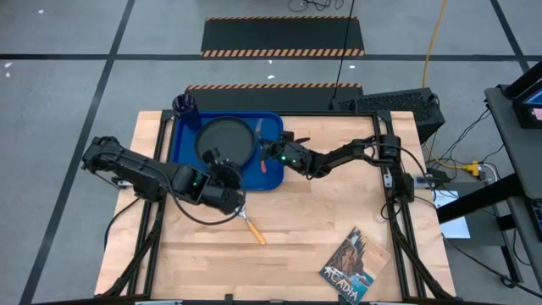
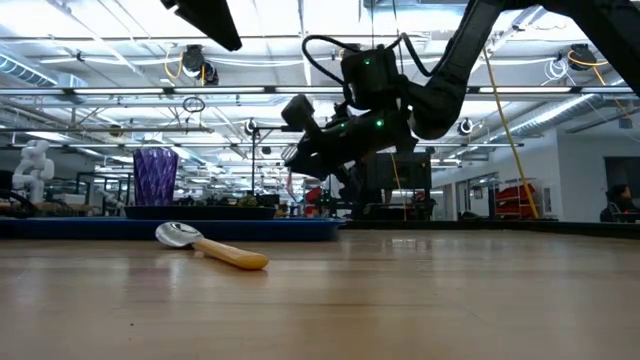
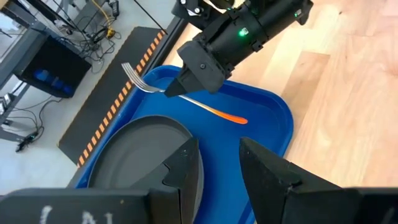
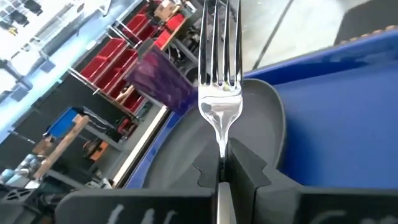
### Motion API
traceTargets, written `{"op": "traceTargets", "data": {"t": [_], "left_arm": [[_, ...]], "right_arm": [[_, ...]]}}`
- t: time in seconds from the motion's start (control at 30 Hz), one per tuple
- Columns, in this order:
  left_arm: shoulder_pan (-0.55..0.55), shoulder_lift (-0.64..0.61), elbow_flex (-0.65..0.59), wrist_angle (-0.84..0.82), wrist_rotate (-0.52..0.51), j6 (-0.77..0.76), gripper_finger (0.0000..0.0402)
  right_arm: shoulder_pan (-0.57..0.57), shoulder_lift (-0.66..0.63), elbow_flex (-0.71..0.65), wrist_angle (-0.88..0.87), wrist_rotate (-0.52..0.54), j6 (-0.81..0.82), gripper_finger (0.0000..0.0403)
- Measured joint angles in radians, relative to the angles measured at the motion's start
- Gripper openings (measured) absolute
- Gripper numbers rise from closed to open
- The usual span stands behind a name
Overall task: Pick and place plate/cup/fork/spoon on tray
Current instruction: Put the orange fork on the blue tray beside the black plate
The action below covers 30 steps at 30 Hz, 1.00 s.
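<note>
Fork: clamped at its neck by the right gripper, fingers closed on it, held above the blue tray with tines pointing out past the tray's far edge and orange handle trailing over the tray floor. Black plate lies in the tray. Purple cup stands at the tray's far left corner. Spoon lies on the wooden table, off the tray. Left gripper hovers at the tray's near edge, fingers apart, empty.
</note>
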Motion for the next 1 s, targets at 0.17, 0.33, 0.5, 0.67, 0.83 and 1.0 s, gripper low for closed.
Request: {"op": "traceTargets", "data": {"t": [0.17, 0.33, 0.5, 0.67, 0.83, 1.0], "left_arm": [[0.014, 0.000, 0.000, 0.003, 0.000, 0.005, 0.0120], [0.018, 0.000, 0.000, 0.004, -0.001, 0.000, 0.0120], [0.018, 0.000, 0.000, 0.004, -0.001, 0.001, 0.0120], [0.018, 0.000, 0.000, 0.004, -0.001, 0.001, 0.0120], [0.018, 0.000, 0.000, 0.008, -0.001, 0.001, 0.0120], [0.018, 0.000, 0.000, 0.040, -0.002, 0.025, 0.0120]], "right_arm": [[0.000, 0.000, 0.000, -0.010, 0.015, -0.010, 0.0004], [0.000, 0.000, -0.001, -0.109, 0.019, 0.012, 0.0004], [-0.003, 0.000, -0.001, -0.136, 0.054, 0.052, 0.0004], [-0.018, 0.000, -0.001, -0.181, 0.072, 0.075, 0.0004], [-0.022, 0.000, -0.001, -0.188, 0.072, 0.086, 0.0004], [-0.022, 0.000, -0.001, -0.232, 0.072, 0.110, 0.0005]]}}
